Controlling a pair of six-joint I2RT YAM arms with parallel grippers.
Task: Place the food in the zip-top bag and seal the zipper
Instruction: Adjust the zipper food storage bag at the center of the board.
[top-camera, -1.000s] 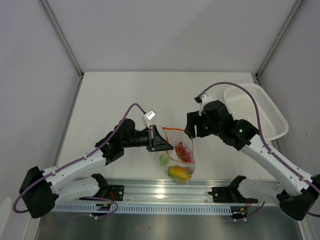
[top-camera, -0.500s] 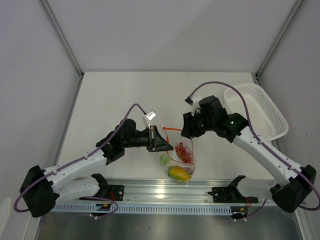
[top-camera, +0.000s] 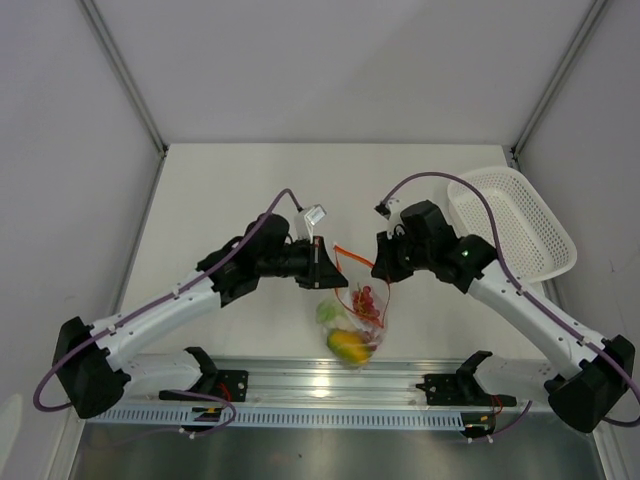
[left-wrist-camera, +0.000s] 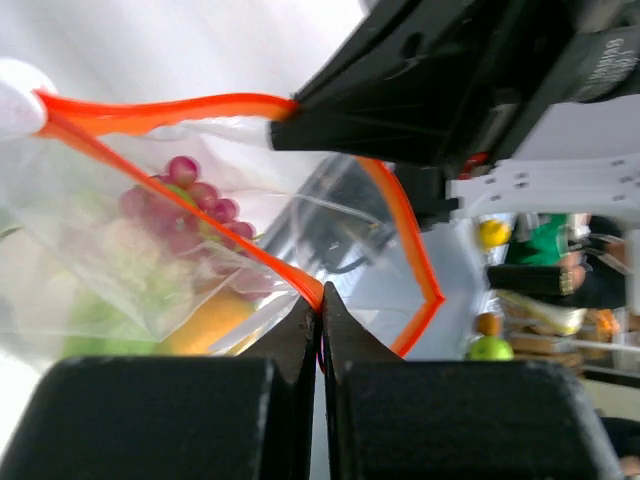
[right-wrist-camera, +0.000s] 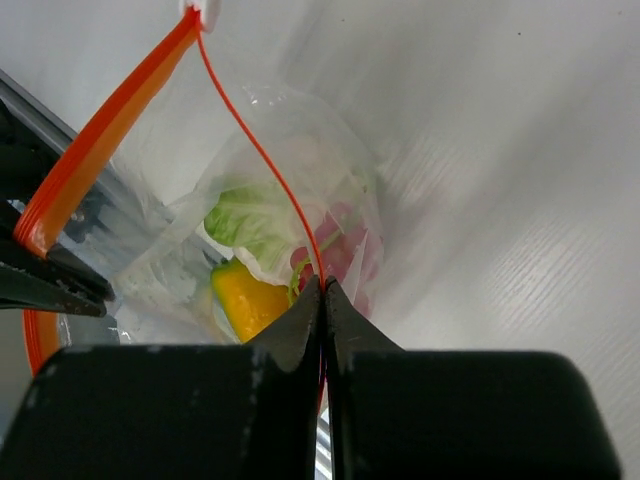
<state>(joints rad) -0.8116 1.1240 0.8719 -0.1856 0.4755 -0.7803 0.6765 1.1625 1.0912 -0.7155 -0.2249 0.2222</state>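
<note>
You have the zip-top bag (top-camera: 358, 310) hanging between both arms, near the tabletop (top-camera: 240, 190) front edge. The left jaws and right jaws each pinch its zipper (left-wrist-camera: 160, 112); the food (top-camera: 347, 345) lies inside.

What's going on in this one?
Both arms hold the zip-top bag between them. The left end effector is shut on the orange-red zipper at one side of the mouth, and the right end effector is shut on the opposite side. The yellow-orange fruit, grape bunch and green piece are already inside. The mouth gapes open, so the zipper is not yet sealed. A white mesh basket sits at the right.
</note>
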